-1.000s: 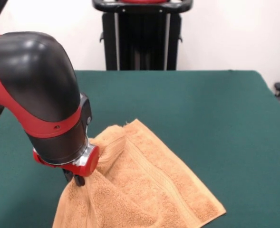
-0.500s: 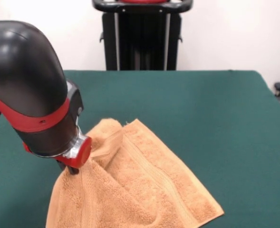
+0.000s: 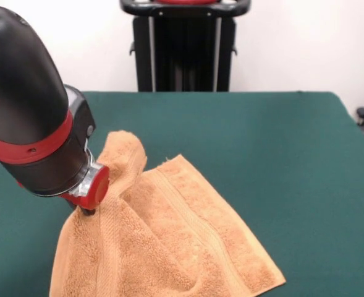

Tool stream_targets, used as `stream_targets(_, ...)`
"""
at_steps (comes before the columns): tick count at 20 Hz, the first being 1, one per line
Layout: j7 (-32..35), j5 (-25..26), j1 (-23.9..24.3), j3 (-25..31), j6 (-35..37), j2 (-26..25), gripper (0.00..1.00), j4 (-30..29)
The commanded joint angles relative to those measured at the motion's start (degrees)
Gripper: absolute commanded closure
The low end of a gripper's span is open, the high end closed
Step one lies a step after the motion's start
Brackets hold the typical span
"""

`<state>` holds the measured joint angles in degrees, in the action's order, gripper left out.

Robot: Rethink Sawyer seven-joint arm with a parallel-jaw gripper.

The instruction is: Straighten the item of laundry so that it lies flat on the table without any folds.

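End effector (image 3: 88,211) sits low at the left of the front view, mostly hidden under the red collar of the arm (image 3: 30,117); only a dark tip shows, pressed into the towel (image 3: 169,241), and it is clamped on cloth, holding it up off the desk. Towel is orange-tan terry, lying on the green desk (image 3: 262,142) at lower centre-left, its near edge cut off by the bottom of the frame. One part of the towel stands up in a rounded hump just beside the collar, touching it, with creases running down from that hump toward the dark tip. Right portion lies flatter, a woven stripe band running diagonally across it toward the lower right corner. Far corner of the flat part points toward the pedestal (image 3: 185,46), which stands well apart at the desk's far edge.
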<state>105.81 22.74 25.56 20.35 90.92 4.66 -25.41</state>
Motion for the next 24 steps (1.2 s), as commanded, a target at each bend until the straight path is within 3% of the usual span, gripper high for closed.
stream_targets(1, -22.31, 3.52, -2.74, 7.64, 9.05, -2.59, 1.0, 4.81)
stream_targets(7, -26.96, 5.08, -1.84, 9.62, 10.44, -4.19, 1.0, 7.96)
stream_targets(24, -38.91, 20.46, 2.64, 23.49, 16.35, -5.15, 1.0, 13.51)
